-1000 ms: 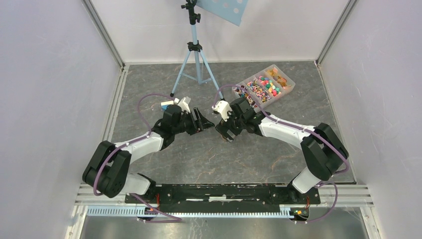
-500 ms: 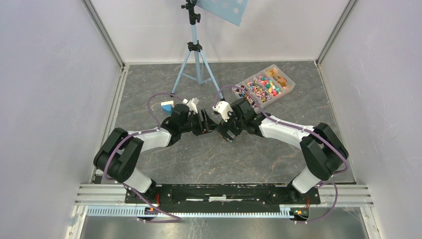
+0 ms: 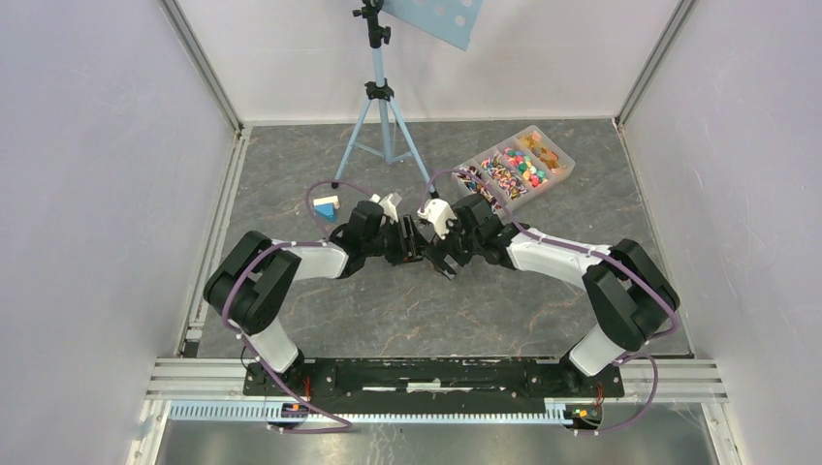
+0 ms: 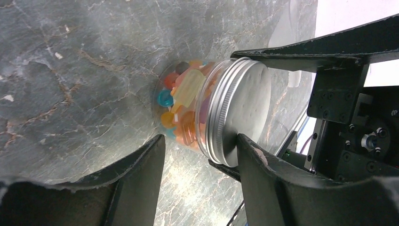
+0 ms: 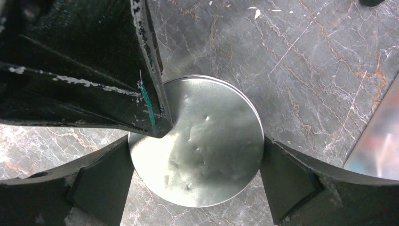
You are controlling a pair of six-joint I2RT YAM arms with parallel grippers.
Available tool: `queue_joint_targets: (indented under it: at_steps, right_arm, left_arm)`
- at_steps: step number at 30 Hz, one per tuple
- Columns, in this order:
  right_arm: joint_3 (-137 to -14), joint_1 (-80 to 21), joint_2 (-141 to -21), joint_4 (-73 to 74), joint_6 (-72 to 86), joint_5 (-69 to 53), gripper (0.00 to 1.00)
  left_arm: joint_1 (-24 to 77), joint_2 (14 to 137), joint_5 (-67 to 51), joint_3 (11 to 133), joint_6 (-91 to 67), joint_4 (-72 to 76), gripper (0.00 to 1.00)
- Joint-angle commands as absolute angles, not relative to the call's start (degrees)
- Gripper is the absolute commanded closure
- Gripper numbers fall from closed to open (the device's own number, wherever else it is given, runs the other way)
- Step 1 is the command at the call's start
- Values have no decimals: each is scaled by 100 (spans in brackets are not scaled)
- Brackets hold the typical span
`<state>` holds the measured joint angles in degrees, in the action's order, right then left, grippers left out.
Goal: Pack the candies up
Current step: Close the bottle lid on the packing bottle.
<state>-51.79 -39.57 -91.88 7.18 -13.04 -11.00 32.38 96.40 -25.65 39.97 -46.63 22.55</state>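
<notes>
Right hand (image 5: 196, 157), spread open, straddles the silver metal lid (image 5: 197, 141) of the clear round jar (image 4: 188, 108) of multicoloured candies (image 4: 181, 101); left hand (image 4: 200, 141), partly open, closes in on the jar, probably to steady it

No readable text, labels, brands, numbers or signs on anything.

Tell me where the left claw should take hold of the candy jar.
Grip the clear body below the metal lid, coming in level from the left side. The jar stands upright and the right claw straddles the lid from above, so only the round wall is free. The open left claw faces that wall.
</notes>
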Motion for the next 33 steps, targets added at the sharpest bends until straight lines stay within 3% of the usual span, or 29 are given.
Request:
queue_joint_targets:
  at_steps: [1, 7, 14, 19, 24, 26, 29, 33]
  right_arm:
    - [-5071, -3904, -8968, 606, -1319, -1270, 2]
    - [-4937, -3712, -8479, 678, -1248, -1435, 2]
    - [-4796, -3375, -7736, 960, -1225, -1592, 2]
    - [-4493, -3096, -7522, 329, -625, -2123, 3]
    - [-4149, -2830, -7768, -506, -17, -2487, 34]
    - [-4100, -2700, -7900, -722, 221, -2536, 41]
    - [-4063, -2593, -8014, -991, 366, -2536, 46]
    - [-4146, -2548, -8149, -1028, 387, -2630, 46]
  left_arm:
    - [3303, 9810, -2233, 4227, -4321, 1837, 38]
    - [3305, 9861, -2230, 4271, -4217, 1713, 47]
    - [3298, 9905, -2280, 4359, -4089, 1556, 49]
    - [3302, 9828, -2592, 4445, -4173, 1640, 45]
    - [3300, 9612, -2783, 4574, -4245, 1650, 37]
    - [3296, 9523, -2771, 4619, -4245, 1622, 35]
    - [3300, 9457, -2681, 4722, -4114, 1473, 32]
    - [3298, 9459, -2721, 4814, -4059, 1485, 29]
